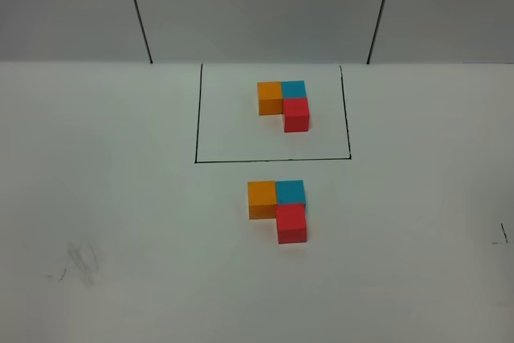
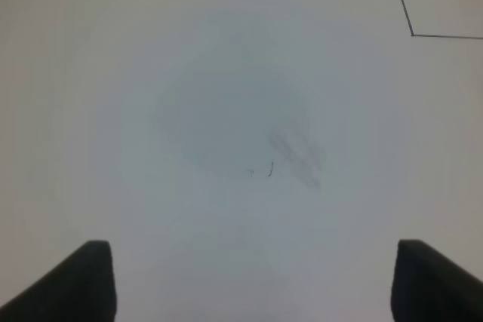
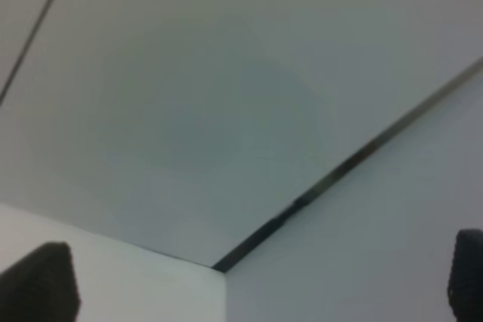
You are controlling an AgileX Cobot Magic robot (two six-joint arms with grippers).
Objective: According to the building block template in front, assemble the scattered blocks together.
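The building block template (image 1: 283, 104) is an L of orange, blue and red cubes inside a thin black rectangle (image 1: 273, 160) at the back middle of the table. In front of the frame, the scattered blocks touch in the same L: orange (image 1: 262, 198), blue (image 1: 291, 192), red (image 1: 291, 222). Neither gripper shows in the exterior view. In the left wrist view my left gripper (image 2: 256, 280) is open over bare table, with a corner of the frame (image 2: 412, 34) far off. My right gripper (image 3: 253, 280) is open, with nothing between its fingers, and faces a wall corner.
Grey smudges mark the white table at the front left (image 1: 80, 263) and under my left gripper (image 2: 298, 157). A small pen mark (image 1: 503, 234) sits at the right edge. Grey wall panels with dark seams (image 1: 138, 10) close the back.
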